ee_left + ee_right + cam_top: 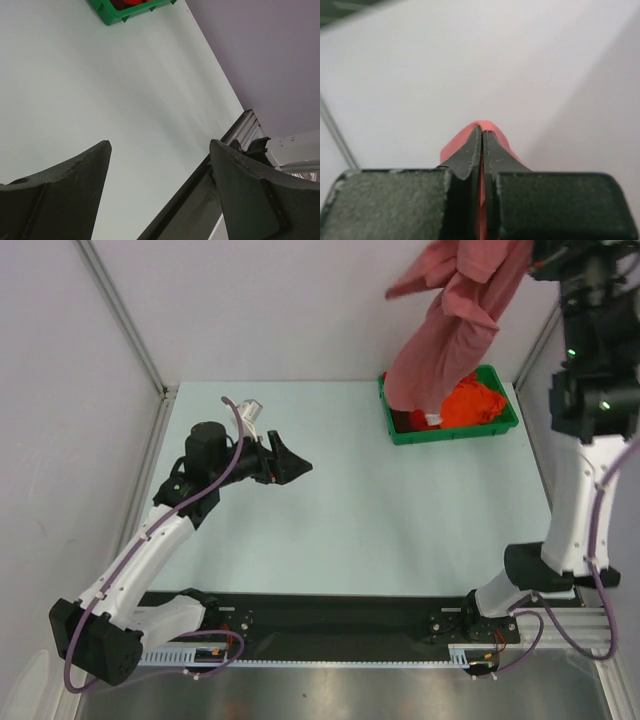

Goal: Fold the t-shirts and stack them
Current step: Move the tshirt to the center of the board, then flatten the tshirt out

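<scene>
The large salmon t-shirt (455,325) hangs from the top right of the top view, its lower end still in the green tray (400,430). My right gripper (483,131) is shut on a fold of the salmon t-shirt (451,145); in the top view the gripper is raised at the upper right edge, mostly out of view. A bright red and an orange t-shirt (472,403) lie bunched in the tray. My left gripper (295,466) is open and empty above the table's left middle; its fingers (65,185) frame bare table.
The green tray also shows at the top of the left wrist view (112,15). Metal frame posts (125,315) stand at the table's back corners. A black rail (330,625) runs along the near edge between the arm bases.
</scene>
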`<state>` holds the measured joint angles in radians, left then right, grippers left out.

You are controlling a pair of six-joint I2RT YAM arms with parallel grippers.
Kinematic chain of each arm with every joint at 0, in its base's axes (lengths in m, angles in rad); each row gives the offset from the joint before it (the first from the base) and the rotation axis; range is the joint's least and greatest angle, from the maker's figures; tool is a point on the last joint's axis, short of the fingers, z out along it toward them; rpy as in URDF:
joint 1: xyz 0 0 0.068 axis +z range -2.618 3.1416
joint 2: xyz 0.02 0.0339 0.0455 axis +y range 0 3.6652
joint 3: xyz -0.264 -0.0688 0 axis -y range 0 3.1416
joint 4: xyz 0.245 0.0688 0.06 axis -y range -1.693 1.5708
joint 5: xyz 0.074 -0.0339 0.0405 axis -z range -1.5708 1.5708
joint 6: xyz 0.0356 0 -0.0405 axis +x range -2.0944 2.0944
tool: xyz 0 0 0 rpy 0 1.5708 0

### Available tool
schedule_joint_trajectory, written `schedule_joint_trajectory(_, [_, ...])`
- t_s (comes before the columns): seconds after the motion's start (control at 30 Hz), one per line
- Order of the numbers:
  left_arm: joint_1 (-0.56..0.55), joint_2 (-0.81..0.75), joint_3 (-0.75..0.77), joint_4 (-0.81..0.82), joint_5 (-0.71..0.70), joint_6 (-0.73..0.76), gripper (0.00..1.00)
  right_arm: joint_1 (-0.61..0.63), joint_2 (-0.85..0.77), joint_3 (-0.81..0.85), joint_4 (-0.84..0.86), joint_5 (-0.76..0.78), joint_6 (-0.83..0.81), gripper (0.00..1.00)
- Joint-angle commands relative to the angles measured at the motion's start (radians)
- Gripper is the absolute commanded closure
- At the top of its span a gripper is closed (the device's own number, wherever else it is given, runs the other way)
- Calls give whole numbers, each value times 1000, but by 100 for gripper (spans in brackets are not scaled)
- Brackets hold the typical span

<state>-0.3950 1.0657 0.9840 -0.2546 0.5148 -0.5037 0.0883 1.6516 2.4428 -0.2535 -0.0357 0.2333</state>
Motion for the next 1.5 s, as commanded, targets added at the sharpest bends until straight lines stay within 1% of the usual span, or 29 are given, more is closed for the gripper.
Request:
schedule_joint_trajectory(0.0, [-5,-35,31,-2,-19,11,14,-4,-98,42,11,-65,41,100])
schedule_joint_trajectory(0.1, [-5,-41,47,-18,-51,17,15,25,-157,-37,-26,-180,101,100])
schedule_joint_trajectory(0.13, [-4,-46,60,-50,-74,37,15,80,-170,-63,-32,-223,115,100])
schedule_joint_trajectory(0.17, [-1,-47,79,-83,-157,50,16,111,-180,-91,-52,-231,116,100])
schedule_joint_trajectory(0.2, [1,-53,122,-119,-227,63,16,137,-181,-119,-73,-237,113,95])
schedule_joint_trajectory(0.23, [5,-67,140,-186,-289,94,16,210,-177,-143,-93,-222,109,95])
schedule_joint_trajectory(0.27, [10,-73,160,-221,-350,109,15,240,-171,-172,-110,-213,109,95])
schedule_joint_trajectory(0.3, [16,-79,204,-286,-498,120,14,281,-170,-262,-104,-201,106,95])
schedule_joint_trajectory(0.33, [30,-85,223,-316,-569,138,12,359,-167,-316,-86,-190,92,95])
schedule_joint_trajectory(0.37, [38,-88,240,-340,-646,143,11,404,-161,-362,-45,-176,87,93])
schedule_joint_trajectory(0.4, [48,-92,270,-391,-780,142,9,438,-124,-436,-33,-159,90,92])
schedule_joint_trajectory(0.43, [54,-98,284,-412,-845,120,6,470,-99,-455,-26,-162,87,92])
schedule_joint_trajectory(0.47, [64,-99,297,-434,-892,107,6,534,-72,-467,-24,-158,84,87])
schedule_joint_trajectory(0.53, [80,-107,321,-475,-968,76,1,585,9,-488,-21,-132,78,68])
schedule_joint_trajectory(0.57, [84,-111,324,-474,-967,83,1,603,39,-487,-33,-141,84,50])
schedule_joint_trajectory(0.63, [84,-112,320,-457,-899,116,2,597,112,-452,-100,-153,104,45])
schedule_joint_trajectory(0.67, [84,-115,312,-443,-845,129,3,579,125,-430,-172,-141,130,35])
schedule_joint_trajectory(0.7, [84,-115,289,-416,-798,142,3,567,135,-429,-203,-151,141,33])
schedule_joint_trajectory(0.73, [84,-113,277,-404,-694,157,4,559,129,-438,-229,-148,144,32])
schedule_joint_trajectory(0.77, [84,-116,262,-387,-643,162,4,553,117,-485,-269,-135,141,26])
schedule_joint_trajectory(0.87, [81,-107,197,-319,-480,163,7,528,41,-607,-358,-64,156,26])
schedule_joint_trajectory(0.93, [65,-90,164,-299,-443,156,9,507,-10,-690,-401,-14,210,26])
schedule_joint_trajectory(1.0, [50,-84,116,-261,-397,148,10,499,-102,-848,-443,16,254,27])
schedule_joint_trajectory(1.07, [36,-63,64,-211,-333,125,11,501,-197,-960,-457,52,345,29])
schedule_joint_trajectory(1.1, [6,-50,47,-190,-316,113,12,501,-229,-1085,-460,66,380,29])
schedule_joint_trajectory(1.17, [-37,8,27,-169,-294,97,12,495,-312,-1195,-503,130,504,30])
schedule_joint_trajectory(1.23, [-109,77,16,-158,-306,73,12,481,-401,-1355,-497,148,620,33])
schedule_joint_trajectory(1.33, [-137,138,-5,-160,-404,18,10,464,-475,-1496,-521,175,771,37])
schedule_joint_trajectory(1.47, [-139,168,-59,-131,-512,-50,10,461,-555,-1564,-616,302,879,40])
